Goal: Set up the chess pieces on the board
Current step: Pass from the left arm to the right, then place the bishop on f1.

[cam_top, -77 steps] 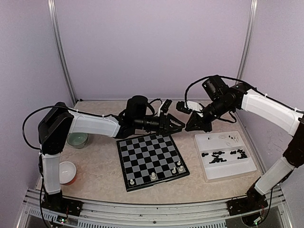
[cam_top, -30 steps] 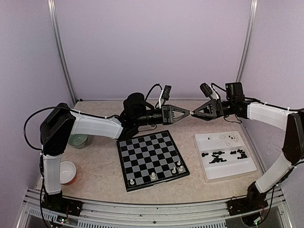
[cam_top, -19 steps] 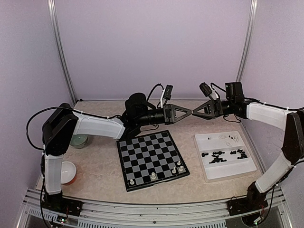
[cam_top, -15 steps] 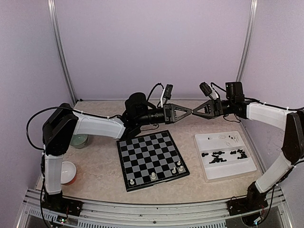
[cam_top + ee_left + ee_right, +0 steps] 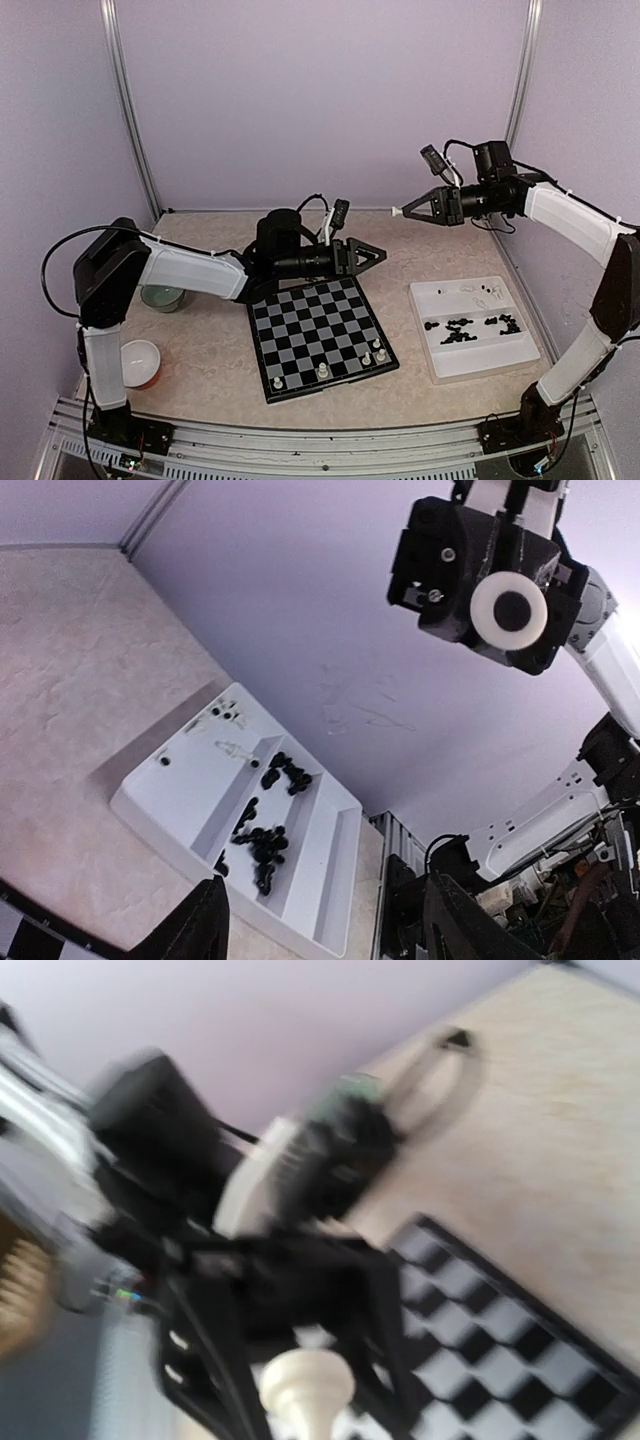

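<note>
My right pincer (image 5: pixel 402 212) hangs high over the table, pointing left. It pinches one cream piece (image 5: pixel 305 1383) at its very tip. My right wrist view is blurred, but that piece shows low in the middle, its wide base up.

My left pincer (image 5: pixel 378 254) sits lower and to the left of the right one, well apart from it, pointing right. Its jaws are spread wide with nothing between them. In my left wrist view the two fingers (image 5: pixel 205 932) stand far apart at the bottom edge.

The board (image 5: pixel 300 338) lies flat on the table, below my left pincer and mostly on its near side. The pincer hangs near the board's far right corner. Five cream pieces (image 5: pixel 323 371) stand upright on the board's near rows, well away from both pincers.

A white tray (image 5: pixel 478 360) lies on the table to the right of my left pincer and below my right pincer, on its near side. Many black pieces (image 5: pixel 463 327) lie loose in the tray. A few pale ones (image 5: pixel 487 292) lie in its far compartment.
</note>
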Available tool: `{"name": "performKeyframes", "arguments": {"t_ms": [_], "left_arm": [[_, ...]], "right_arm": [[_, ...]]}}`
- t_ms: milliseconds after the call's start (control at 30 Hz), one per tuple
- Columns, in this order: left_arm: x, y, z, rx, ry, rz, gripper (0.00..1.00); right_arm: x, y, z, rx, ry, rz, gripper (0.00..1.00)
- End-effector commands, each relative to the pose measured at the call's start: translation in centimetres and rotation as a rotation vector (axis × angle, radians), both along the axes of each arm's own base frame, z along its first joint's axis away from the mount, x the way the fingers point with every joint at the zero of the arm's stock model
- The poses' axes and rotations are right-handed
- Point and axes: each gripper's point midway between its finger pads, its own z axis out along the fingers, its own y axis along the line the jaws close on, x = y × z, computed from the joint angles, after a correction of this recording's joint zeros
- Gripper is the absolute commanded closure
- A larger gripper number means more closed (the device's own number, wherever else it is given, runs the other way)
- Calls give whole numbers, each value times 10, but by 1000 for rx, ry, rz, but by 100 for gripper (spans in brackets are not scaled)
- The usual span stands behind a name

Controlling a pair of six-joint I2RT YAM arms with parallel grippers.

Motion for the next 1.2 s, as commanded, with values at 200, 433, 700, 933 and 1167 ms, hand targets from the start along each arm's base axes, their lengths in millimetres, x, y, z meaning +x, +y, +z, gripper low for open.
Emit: {"name": "performKeyframes", "arguments": {"t_ms": [200,433,700,933,1167], "left_arm": [[43,124,20,263,-139,398,31],[63,193,36,287,-130,633,31],[68,215,33,302,-86,701,30],[69,222,24,311,-57,715,30],[68,221,22,311,-53,703,30]], "right_arm": [[-28,23,-66,-561,-363,26,100],[-57,53,-102,-772,-518,162,100],[-93,76,-149,-959,-650,319,100],[-118,95,-173,-1027,-700,440,100],[-135,98,-200,-1085,-679,530,99]]}}
